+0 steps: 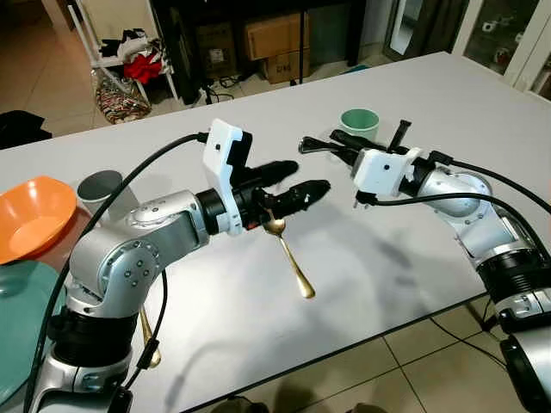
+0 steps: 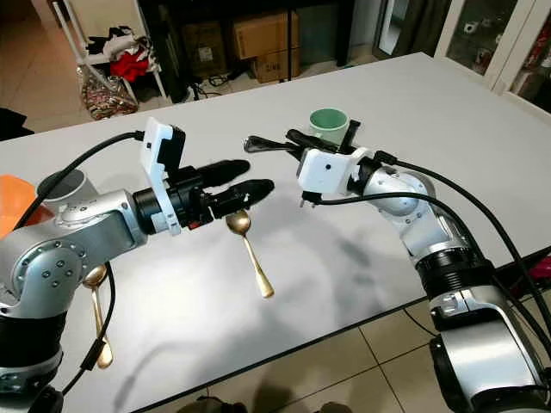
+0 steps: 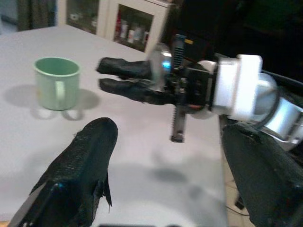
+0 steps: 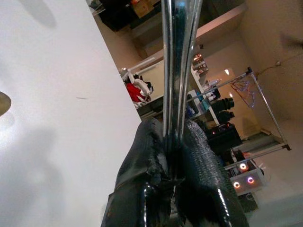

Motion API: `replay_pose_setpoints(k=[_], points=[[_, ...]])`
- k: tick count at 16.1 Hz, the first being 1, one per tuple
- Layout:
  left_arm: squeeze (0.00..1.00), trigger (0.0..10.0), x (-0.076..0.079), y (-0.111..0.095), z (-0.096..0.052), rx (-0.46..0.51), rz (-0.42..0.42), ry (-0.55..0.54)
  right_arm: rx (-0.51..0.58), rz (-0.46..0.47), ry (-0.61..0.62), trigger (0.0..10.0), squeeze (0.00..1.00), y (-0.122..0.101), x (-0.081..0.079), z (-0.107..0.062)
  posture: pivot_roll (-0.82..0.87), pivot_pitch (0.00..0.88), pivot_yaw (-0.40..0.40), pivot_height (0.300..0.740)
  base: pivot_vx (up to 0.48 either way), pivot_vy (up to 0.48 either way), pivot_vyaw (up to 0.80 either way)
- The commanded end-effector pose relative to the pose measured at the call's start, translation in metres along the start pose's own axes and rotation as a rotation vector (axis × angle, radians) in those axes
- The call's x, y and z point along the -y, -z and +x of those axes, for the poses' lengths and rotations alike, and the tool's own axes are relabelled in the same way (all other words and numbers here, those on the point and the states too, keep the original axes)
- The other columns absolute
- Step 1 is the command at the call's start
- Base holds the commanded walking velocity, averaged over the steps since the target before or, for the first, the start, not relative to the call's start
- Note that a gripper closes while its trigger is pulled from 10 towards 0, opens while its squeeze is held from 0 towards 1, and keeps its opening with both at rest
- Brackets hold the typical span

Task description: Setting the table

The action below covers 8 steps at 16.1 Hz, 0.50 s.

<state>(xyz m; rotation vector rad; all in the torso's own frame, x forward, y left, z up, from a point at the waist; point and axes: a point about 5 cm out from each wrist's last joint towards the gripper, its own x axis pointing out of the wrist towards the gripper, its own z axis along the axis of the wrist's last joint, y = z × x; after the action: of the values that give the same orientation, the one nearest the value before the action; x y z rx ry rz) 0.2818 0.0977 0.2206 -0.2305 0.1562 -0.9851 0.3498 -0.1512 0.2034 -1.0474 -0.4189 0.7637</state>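
A gold spoon [image 1: 289, 255] lies on the white table [image 1: 448, 95], handle toward the front edge. My left gripper [image 1: 308, 176] hovers well above the table, open, with nothing between its fingers [image 3: 90, 156]. My right gripper [image 1: 331, 142] faces it from the right, shut on a silver piece of cutlery [image 4: 179, 71] that sticks out past the fingertips; I cannot tell which kind. A green mug [image 1: 359, 123] stands just behind the right gripper. A second gold spoon [image 2: 99, 318] lies near the front edge under my left arm.
An orange bowl [image 1: 30, 215], a grey cup [image 1: 103, 191] and a teal plate [image 1: 17, 327] are grouped at the table's left end. The table's front edge [image 1: 362, 340] runs close below the spoon. Boxes and shelves stand beyond the far side.
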Motion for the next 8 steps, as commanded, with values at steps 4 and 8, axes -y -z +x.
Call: replay_pose_setpoints(k=[4,8], points=[[0.0,10.0,-0.012,-0.007,0.0,0.046,0.036,-0.098,0.038,-0.03,-0.054,10.0,0.0,-0.008,-0.011,0.006,-0.1,0.017,0.129,0.74,0.0,0.0,0.0],[0.0,4.9,-0.005,-0.002,0.004,0.042,0.019,-0.048,0.028,-0.073,-0.08,10.0,0.0,-0.007,-0.016,0.007,-0.1,0.008,0.13,0.74,0.0,0.0,0.0]])
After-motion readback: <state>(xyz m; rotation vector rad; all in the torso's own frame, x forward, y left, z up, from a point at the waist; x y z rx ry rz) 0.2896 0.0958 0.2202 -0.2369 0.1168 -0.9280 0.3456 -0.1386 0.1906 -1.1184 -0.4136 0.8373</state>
